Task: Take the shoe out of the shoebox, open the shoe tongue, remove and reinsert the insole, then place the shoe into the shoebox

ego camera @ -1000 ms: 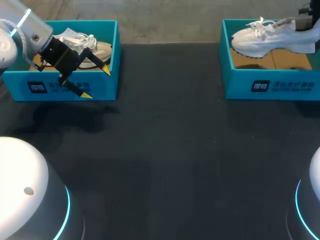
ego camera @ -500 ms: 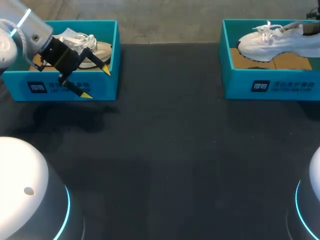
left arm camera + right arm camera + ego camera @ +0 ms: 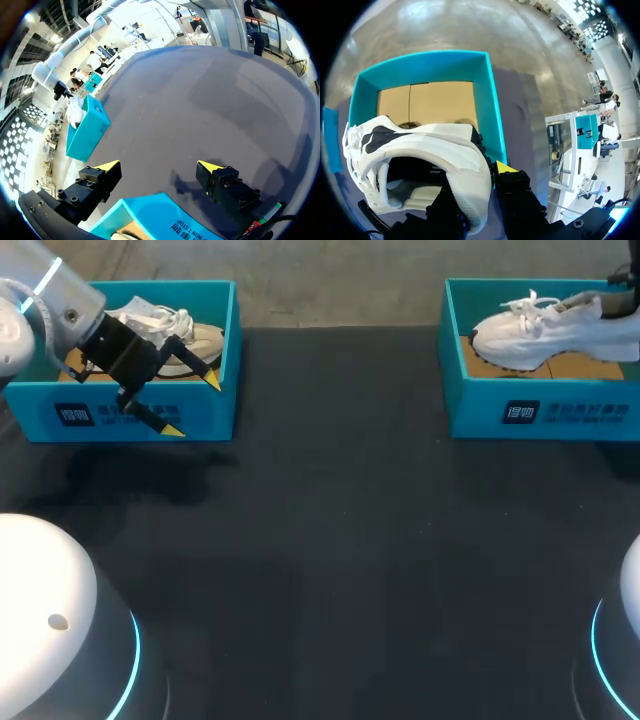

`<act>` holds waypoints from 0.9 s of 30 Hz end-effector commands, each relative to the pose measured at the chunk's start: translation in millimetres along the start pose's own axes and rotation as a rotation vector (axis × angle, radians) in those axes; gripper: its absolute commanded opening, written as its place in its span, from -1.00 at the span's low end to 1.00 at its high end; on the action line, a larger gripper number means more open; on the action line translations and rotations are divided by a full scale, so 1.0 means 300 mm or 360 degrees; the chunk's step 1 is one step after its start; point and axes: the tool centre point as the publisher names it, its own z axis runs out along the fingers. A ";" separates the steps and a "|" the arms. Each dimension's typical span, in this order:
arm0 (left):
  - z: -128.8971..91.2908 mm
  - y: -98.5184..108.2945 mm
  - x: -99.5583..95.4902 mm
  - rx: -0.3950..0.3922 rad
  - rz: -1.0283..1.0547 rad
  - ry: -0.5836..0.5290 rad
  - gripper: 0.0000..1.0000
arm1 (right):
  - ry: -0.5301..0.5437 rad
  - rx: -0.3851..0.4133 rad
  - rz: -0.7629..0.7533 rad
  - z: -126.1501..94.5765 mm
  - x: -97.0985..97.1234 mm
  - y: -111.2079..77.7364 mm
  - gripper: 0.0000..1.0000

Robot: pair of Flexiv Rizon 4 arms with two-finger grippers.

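Gripping the white shoe (image 3: pixel 420 145) at its heel, the right tool (image 3: pixel 479 182) holds it over the right shoebox (image 3: pixel 540 412), probably for lowering it in. The left tool (image 3: pixel 192 406), released, hangs over the left shoebox (image 3: pixel 60 418).

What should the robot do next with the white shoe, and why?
Probably ease the white shoe straight down onto the cardboard floor of the right shoebox. The right tool is shut on its heel, the shoe hangs over the box's opening, and it has sunk a little in the last second.
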 end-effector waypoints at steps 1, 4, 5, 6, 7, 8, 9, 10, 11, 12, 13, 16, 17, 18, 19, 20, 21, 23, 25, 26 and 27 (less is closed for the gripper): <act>-0.001 -0.003 0.001 -0.0004 0.0000 0.0001 1.00 | 0.0009 0.0024 -0.0005 0.031 0.008 0.024 -1.00; -0.001 -0.003 0.001 -0.0004 0.0000 0.0001 1.00 | 0.0012 0.0034 -0.0005 0.048 0.010 0.027 -1.00; -0.001 -0.003 0.001 -0.0004 0.0000 0.0001 1.00 | 0.0012 0.0037 -0.0005 0.053 0.011 0.028 -1.00; -0.001 -0.003 0.001 -0.0004 0.0000 0.0001 1.00 | 0.0011 0.0040 -0.0006 0.058 0.010 0.028 -1.00; -0.001 -0.003 0.001 -0.0004 0.0000 0.0001 1.00 | 0.0011 0.0042 -0.0007 0.060 0.010 0.028 -1.00; -0.001 -0.003 0.001 -0.0004 0.0000 0.0001 1.00 | 0.0014 0.0048 -0.0010 0.070 0.009 0.030 -1.00; -0.001 -0.003 0.001 -0.0004 0.0000 0.0001 1.00 | 0.0015 0.0054 -0.0011 0.076 0.009 0.031 -1.00; -0.001 -0.003 0.001 -0.0004 0.0000 0.0001 1.00 | 0.0016 0.0056 -0.0012 0.078 0.009 0.031 -1.00; -0.001 -0.003 0.001 -0.0004 0.0000 0.0001 1.00 | 0.0020 0.0059 -0.0014 0.085 0.010 0.033 -1.00; -0.001 -0.003 0.001 -0.0004 0.0000 0.0001 1.00 | 0.0022 0.0065 -0.0016 0.090 0.011 0.034 -1.00; -0.001 -0.003 0.001 -0.0004 0.0000 0.0001 1.00 | 0.0024 0.0066 -0.0016 0.091 0.012 0.034 -1.00; -0.001 -0.003 0.001 -0.0004 0.0000 0.0001 1.00 | 0.0032 0.0068 -0.0004 0.097 0.012 0.035 -1.00; -0.001 -0.003 0.001 -0.0004 0.0000 0.0001 1.00 | 0.0032 0.0067 -0.0002 0.101 0.012 0.035 -1.00; -0.001 -0.003 0.001 -0.0004 0.0000 0.0001 1.00 | 0.0031 0.0067 -0.0001 0.107 0.013 0.035 -1.00; -0.001 -0.003 0.001 -0.0004 0.0000 0.0001 1.00 | 0.0031 0.0071 -0.0001 0.113 0.013 0.035 -1.00; -0.001 -0.003 0.001 -0.0004 0.0000 0.0001 1.00 | 0.0034 0.0079 -0.0003 0.120 0.013 0.034 -1.00; -0.001 -0.003 0.001 -0.0004 0.0000 0.0001 1.00 | 0.0036 0.0081 -0.0005 0.124 0.013 0.033 -1.00; -0.001 -0.003 0.001 -0.0004 0.0000 0.0001 1.00 | 0.0042 0.0070 -0.0016 0.131 0.013 0.031 -1.00; -0.001 -0.003 0.001 -0.0004 0.0000 0.0001 1.00 | 0.0051 0.0033 -0.0037 0.135 0.014 0.031 -1.00; -0.001 -0.003 0.001 -0.0004 0.0000 0.0001 1.00 | 0.0061 0.0022 -0.0054 0.144 0.016 0.029 -1.00; -0.001 -0.003 0.001 -0.0004 0.0000 0.0001 1.00 | 0.0065 0.0019 -0.0065 0.154 0.018 0.028 -1.00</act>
